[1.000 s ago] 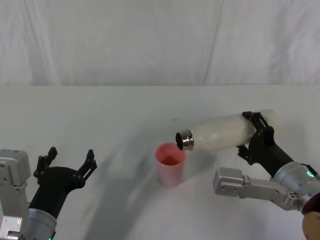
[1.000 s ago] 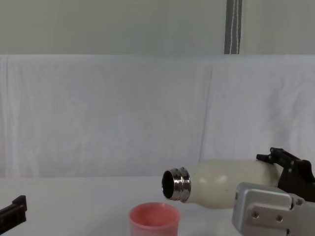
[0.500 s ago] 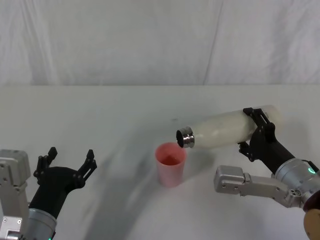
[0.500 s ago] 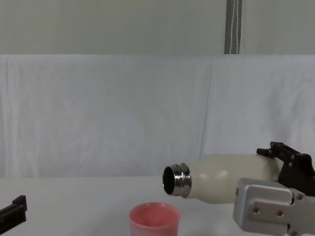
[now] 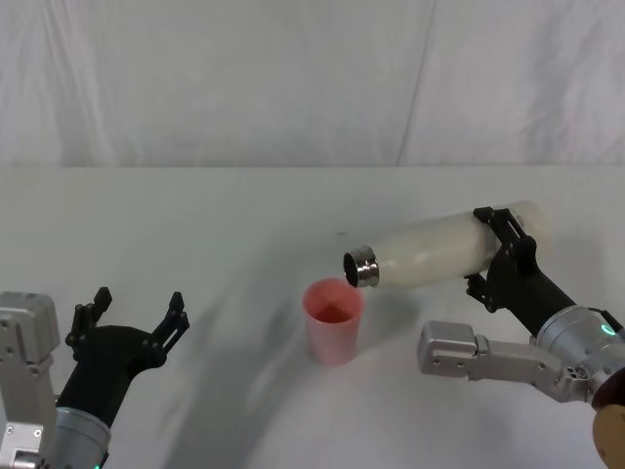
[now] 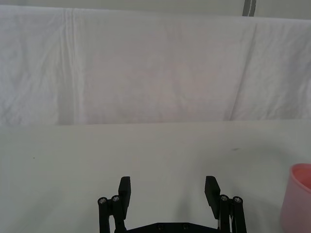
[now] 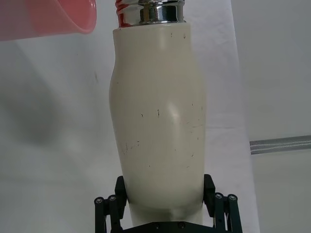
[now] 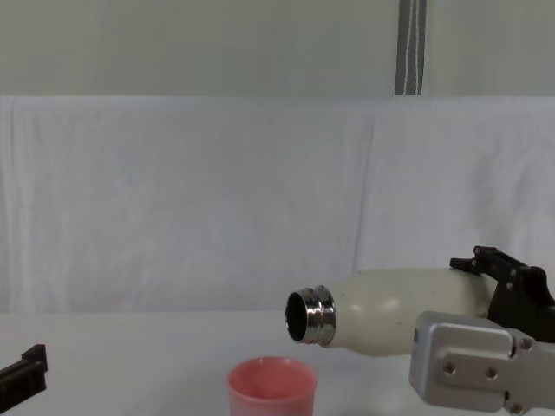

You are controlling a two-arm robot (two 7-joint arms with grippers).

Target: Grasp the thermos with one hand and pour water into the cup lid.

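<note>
Head view: tipped thermos (image 5: 439, 249) above cup lid (image 5: 333, 319)

Head view looks down, chest view level; both share the cup lid (image 5: 333, 319).

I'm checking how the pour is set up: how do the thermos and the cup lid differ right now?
The thermos is cream-white with a steel neck; the cup lid is salmon pink. The thermos is far longer than the cup lid is tall. The thermos lies tipped nearly level in the air, clamped by the right gripper, while the cup lid stands upright on the table, ungripped. Both have open mouths, the thermos's just above the cup lid's rim.
</note>
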